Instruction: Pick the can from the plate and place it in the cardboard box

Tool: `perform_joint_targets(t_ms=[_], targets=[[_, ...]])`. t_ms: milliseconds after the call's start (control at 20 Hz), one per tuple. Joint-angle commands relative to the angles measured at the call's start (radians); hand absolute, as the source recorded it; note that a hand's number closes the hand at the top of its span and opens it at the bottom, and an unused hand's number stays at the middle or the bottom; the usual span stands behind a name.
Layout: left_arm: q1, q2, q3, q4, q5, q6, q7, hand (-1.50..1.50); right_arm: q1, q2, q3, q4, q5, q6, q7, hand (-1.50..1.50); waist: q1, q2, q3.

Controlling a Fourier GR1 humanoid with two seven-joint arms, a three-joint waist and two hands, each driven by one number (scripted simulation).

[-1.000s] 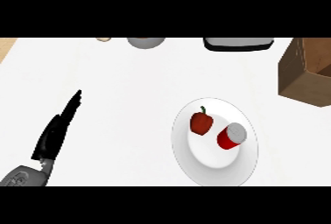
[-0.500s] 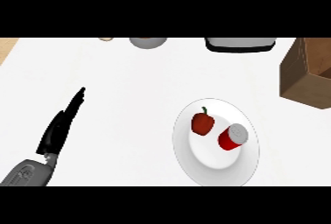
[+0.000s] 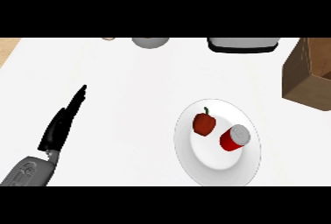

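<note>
My can waits, nothing held.
My left hand (image 3: 61,127) has straight fingers; the pepper (image 3: 205,124) at ten o'clock of the can (image 3: 234,138) might get bumped.

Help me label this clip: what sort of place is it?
Probably a kitchen counter: a white worktop with a plate holding a red can and a red pepper, and a dark appliance along the far edge.

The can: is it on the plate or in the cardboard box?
On the plate. The can stands on the white plate beside a red pepper; the cardboard box sits apart.
</note>
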Motion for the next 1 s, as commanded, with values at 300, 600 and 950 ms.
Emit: perform_joint_targets(t_ms=[300, 600, 950], targets=[[-0.003, -0.051, 0.069, 0.061, -0.069, -0.047, -0.038, 0.0, -0.081, 0.084, 0.11, -0.042, 0.188, 0.094, 0.217, -1.5, 0.001, 0.0, 0.001], [0.012, -0.098, 0.086, 0.057, -0.103, -0.069, -0.042, 0.0, -0.233, 0.118, 0.144, 0.057, 0.288, 0.08, 0.259, -1.5, 0.004, 0.0, 0.001], [0.107, -0.066, 0.138, -0.08, -0.118, -0.114, -0.028, 0.0, -0.249, 0.216, 0.206, 0.099, 0.389, -0.049, 0.209, -1.5, 0.006, -0.001, 0.001]])
